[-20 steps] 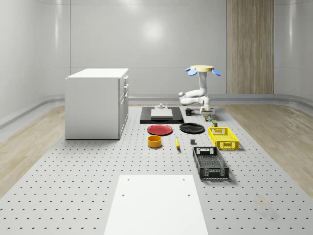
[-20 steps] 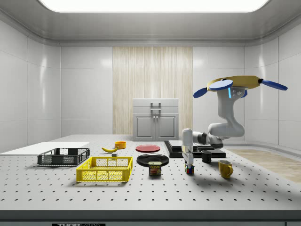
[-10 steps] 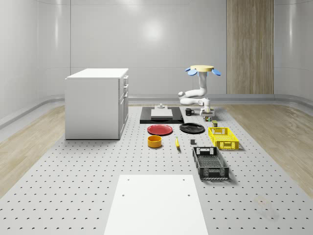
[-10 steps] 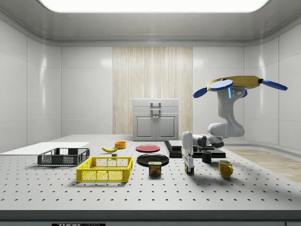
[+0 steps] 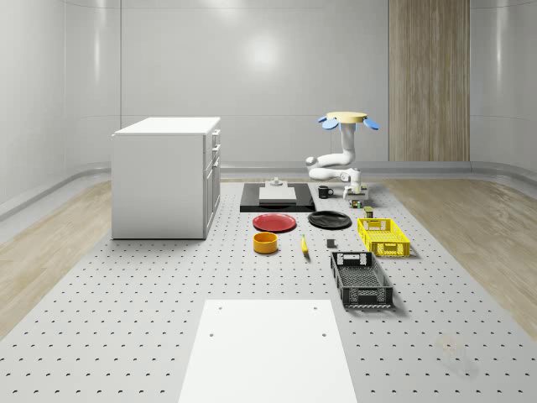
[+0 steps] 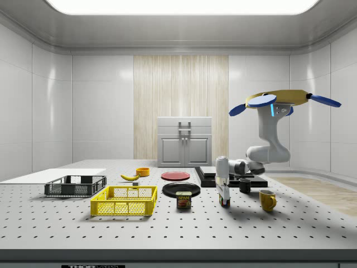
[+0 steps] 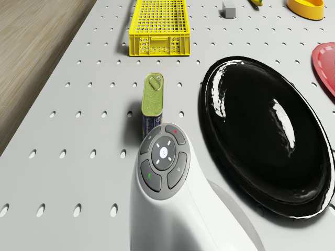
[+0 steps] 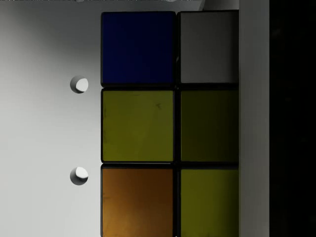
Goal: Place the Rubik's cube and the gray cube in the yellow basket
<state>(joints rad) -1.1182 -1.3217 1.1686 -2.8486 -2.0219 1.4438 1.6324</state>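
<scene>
drone (image 6: 284, 99): hovers above the table's far right part in the side view, over the black mug and the dark tray, resting on nothing.
arm (image 6: 268, 145): hangs from the drone, bends back toward the table's middle and ends with the wrist pointing straight down.
jaws (image 6: 224, 196): down at the rubik's cube, just above the table; whether they are released or clenched, i cannot tell.
rubik's cube (image 8: 170, 123): on the table right under the wrist, blue, gray, yellow and orange squares facing up; in the side view it (image 6: 225, 201) sits between the tin can and the yellow mug.
gray cube (image 7: 229, 9): small, on the table beyond the yellow basket's far end, well apart from the jaws.
yellow basket (image 6: 125, 201): on the table near its front edge in the side view, with the black basket (image 6: 75, 186) behind it to the side view's left.
tin can (image 7: 152, 104): standing on the table between the yellow basket and the wrist, just beside the black plate.
black plate (image 7: 267, 136): flat on the table next to the arm's wrist.
yellow mug (image 6: 267, 199): on the table toward the side view's right of the rubik's cube.
table (image 5: 126, 285): gray, covered in rows of holes.
</scene>
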